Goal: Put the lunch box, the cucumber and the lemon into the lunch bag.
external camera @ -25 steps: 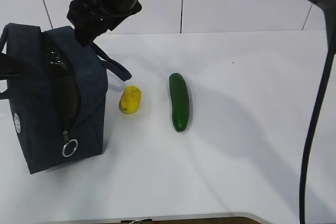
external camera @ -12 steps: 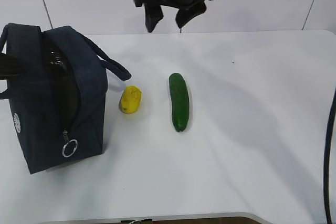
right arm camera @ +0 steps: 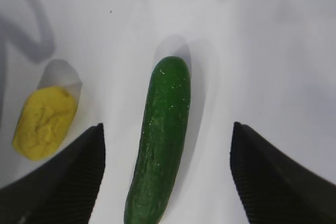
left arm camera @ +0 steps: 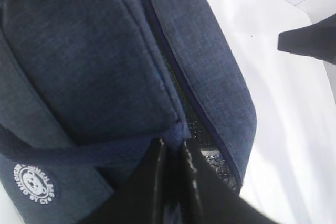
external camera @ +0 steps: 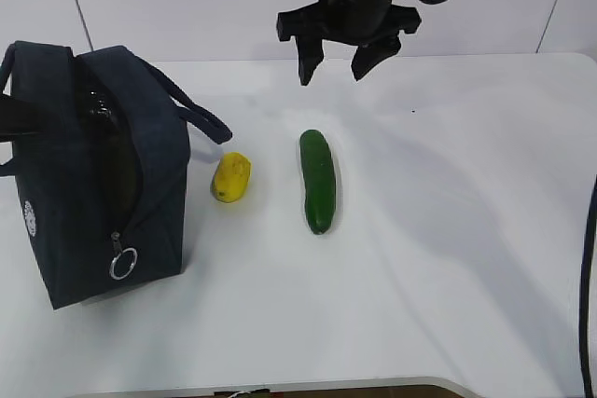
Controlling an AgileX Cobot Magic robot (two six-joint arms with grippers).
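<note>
One navy fabric lunch bag (external camera: 93,170), one yellow oval lemon (external camera: 231,177), one long dark green cucumber (external camera: 317,180) on white table (external camera: 448,230).

Exterior: bag upright, unzipped, contents too dark to tell; lemon between bag and cucumber. Left wrist: left gripper (left arm camera: 173,182) clamped on the bag's rim, silvery lining visible. Right wrist: right gripper (right arm camera: 167,177) wide apart over the cucumber, lemon alongside.
</note>
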